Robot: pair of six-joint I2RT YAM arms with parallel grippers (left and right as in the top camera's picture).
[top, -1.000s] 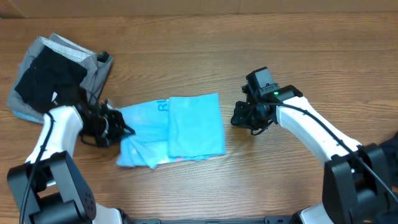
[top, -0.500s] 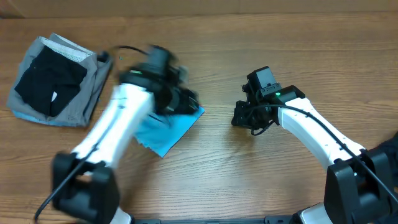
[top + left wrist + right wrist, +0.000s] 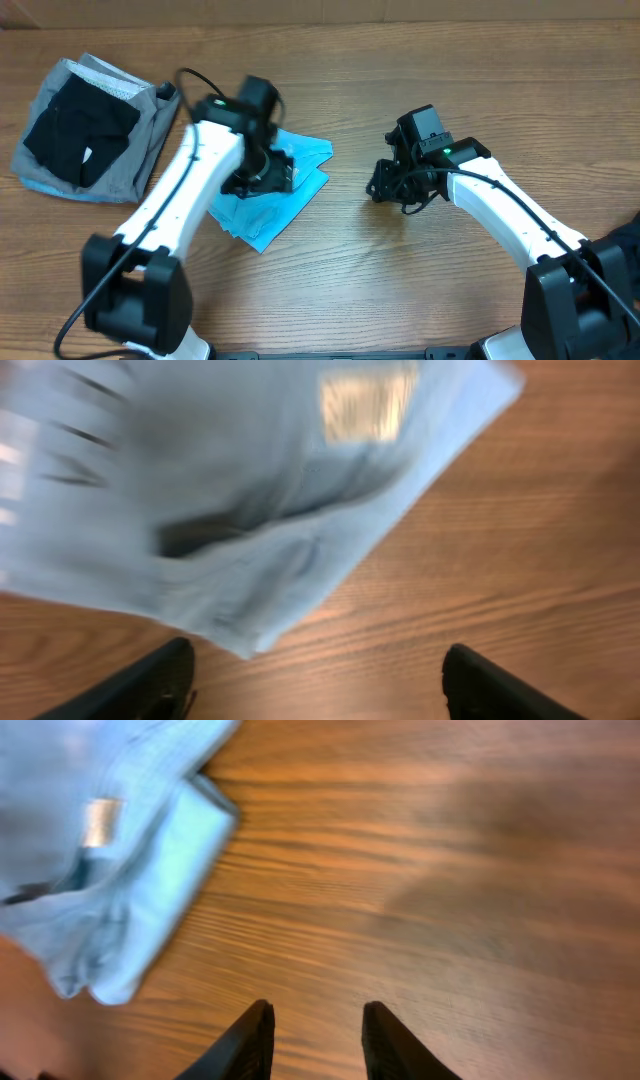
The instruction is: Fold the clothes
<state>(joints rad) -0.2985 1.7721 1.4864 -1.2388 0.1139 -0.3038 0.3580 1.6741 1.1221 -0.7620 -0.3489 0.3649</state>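
Overhead, the left arm [image 3: 190, 185] hides the middle of the light-blue T-shirt [image 3: 268, 212]. In the left wrist view the shirt is blurred and cut off at the top and left edges; its pale label [image 3: 367, 403] is unreadable.

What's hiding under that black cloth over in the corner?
A crumpled grey fabric garment lies under the soft black garment, sticking out around it, on the brown wooden table. Anything tucked between them is covered, so it cannot be seen.
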